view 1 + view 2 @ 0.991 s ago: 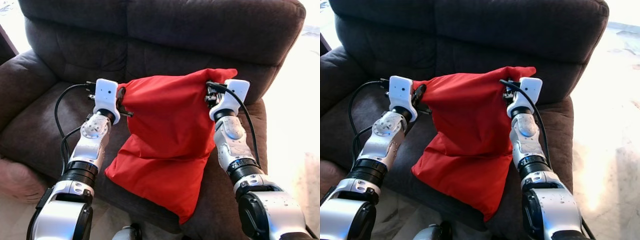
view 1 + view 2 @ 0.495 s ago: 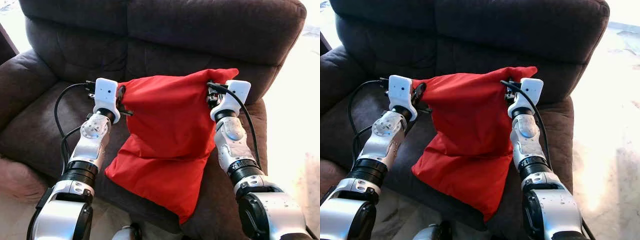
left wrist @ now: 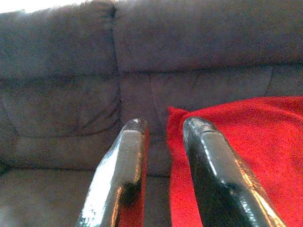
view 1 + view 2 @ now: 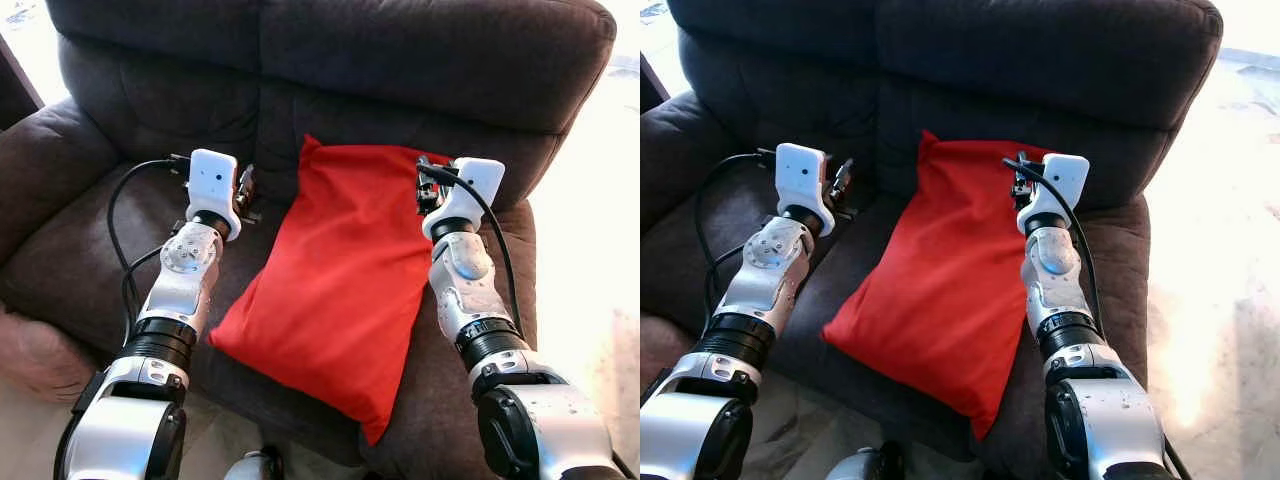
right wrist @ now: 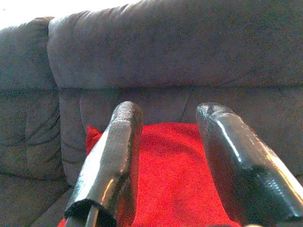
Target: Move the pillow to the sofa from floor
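The red pillow [image 4: 340, 280] lies flat on the seat of the dark brown sofa [image 4: 400, 60], its top corner leaning on the backrest and its lower corner hanging over the seat's front edge. My left gripper [image 3: 163, 125] hovers at the pillow's upper left corner, open, with a broad stretch of red fabric [image 3: 246, 142] to the right of its fingers. Over the pillow's upper right edge, my right gripper [image 5: 170, 111] is open with nothing between its fingers, and the red fabric [image 5: 170, 165] lies below it.
The sofa's left armrest [image 4: 40, 150] rises beside my left arm. Bright pale floor [image 4: 590, 250] runs along the sofa's right side. A black cable [image 4: 125, 230] loops off my left wrist over the seat.
Both grippers have let go of the pillow's top edge. The pillow has dropped from hanging between them and now lies flat on the seat. The arms have hardly moved.
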Tool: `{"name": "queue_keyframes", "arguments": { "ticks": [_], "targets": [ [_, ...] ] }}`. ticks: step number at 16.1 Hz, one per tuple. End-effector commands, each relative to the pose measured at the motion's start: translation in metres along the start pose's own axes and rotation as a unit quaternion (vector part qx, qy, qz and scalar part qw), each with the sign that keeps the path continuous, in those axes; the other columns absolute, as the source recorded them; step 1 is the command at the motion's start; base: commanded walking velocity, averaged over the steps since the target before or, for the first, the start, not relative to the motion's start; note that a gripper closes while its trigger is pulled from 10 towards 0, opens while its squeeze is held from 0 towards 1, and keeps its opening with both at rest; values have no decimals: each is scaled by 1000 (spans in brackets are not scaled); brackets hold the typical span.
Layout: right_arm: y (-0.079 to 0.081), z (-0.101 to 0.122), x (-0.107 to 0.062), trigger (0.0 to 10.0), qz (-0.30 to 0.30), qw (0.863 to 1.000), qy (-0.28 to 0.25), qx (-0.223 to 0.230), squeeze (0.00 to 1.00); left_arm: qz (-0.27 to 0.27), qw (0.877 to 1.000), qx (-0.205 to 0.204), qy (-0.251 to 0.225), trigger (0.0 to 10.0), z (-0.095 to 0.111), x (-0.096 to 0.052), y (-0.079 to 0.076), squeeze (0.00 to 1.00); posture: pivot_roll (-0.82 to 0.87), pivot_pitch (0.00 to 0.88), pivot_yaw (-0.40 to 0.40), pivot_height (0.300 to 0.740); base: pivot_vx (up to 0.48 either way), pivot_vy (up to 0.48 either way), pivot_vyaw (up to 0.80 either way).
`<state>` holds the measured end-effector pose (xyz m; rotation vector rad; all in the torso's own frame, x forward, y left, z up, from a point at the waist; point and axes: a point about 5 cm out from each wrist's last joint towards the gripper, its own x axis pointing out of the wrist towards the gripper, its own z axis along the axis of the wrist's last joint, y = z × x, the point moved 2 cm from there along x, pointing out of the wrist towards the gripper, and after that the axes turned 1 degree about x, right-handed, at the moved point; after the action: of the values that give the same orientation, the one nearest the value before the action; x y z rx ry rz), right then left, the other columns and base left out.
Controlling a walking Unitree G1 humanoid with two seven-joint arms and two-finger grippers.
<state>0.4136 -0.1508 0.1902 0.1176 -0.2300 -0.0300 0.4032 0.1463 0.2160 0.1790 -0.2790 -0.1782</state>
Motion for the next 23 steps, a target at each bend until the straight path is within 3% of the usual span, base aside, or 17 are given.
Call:
{"name": "queue_keyframes", "arguments": {
  "ticks": [1, 5, 9, 12, 14, 17, 23],
  "targets": [
    [-3, 5, 0, 10000, -8, 1000, -15, 0, 0, 7, 1000, 8, -12, 10000, 7, 2, 5, 0, 181, 159, 2, 740, 0, 0, 0],
    [-5, 9, -2, 10000, -14, 999, -31, -6, 0, 14, 1000, 13, -9, 10000, 0, -7, 10, 0, 179, 152, 2, 740, 0, 0, 0],
    [-10, -2, -16, 10000, -12, 999, -35, -13, 0, 26, 999, -7, -29, 10000, -8, -28, 9, 0, 180, 144, 2, 740, 0, 0, 0],
    [-24, -7, -43, 10000, -25, 997, -61, -43, 0, 70, 996, -18, -46, 10000, -14, -55, 15, 0, 170, 131, 4, 740, 0, 0, 0],
    [-29, -13, -58, 10000, -30, 996, -62, -59, 0, 83, 996, -3, -40, 10000, -20, -68, 12, 0, 168, 126, 4, 740, 0, 0, 0],
    [-28, -18, -69, 10000, -29, 997, -50, -49, 0, 70, 997, 11, -32, 10000, -25, -79, -3, 0, 166, 128, 2, 740, 0, 0, 0],
    [-15, -19, -67, 10000, -20, 998, -38, -39, 0, 80, 996, -11, -23, 10000, -26, -79, -10, 0, 169, 142, -1, 740, 0, 0, 0]
  ]
}}
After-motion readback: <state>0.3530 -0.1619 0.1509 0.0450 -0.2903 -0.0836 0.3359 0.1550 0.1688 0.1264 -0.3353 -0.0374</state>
